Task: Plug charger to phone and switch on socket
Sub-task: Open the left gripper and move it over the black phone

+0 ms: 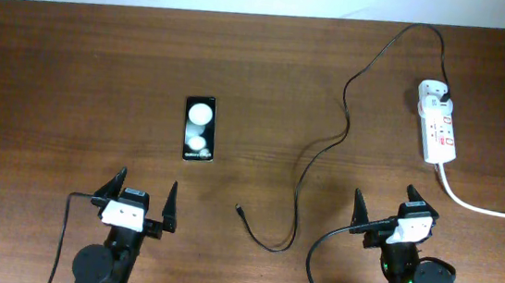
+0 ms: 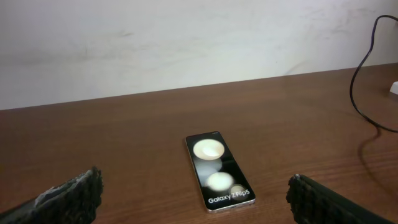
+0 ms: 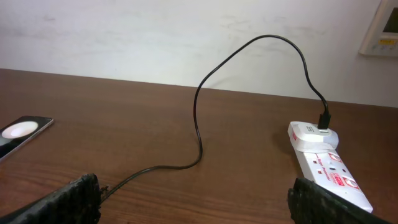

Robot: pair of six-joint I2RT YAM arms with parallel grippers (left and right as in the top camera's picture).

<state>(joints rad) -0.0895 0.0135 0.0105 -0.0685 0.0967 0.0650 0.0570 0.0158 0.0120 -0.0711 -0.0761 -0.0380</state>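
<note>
Crouching at the counter's near edge, the left hand and right hand point far, both released wide and empty. The phone lies beyond the left hand; the charger trails from the far-right socket, tip loose between the hands

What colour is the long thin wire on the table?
Black. The charger cable shows best in the right wrist view.
</note>
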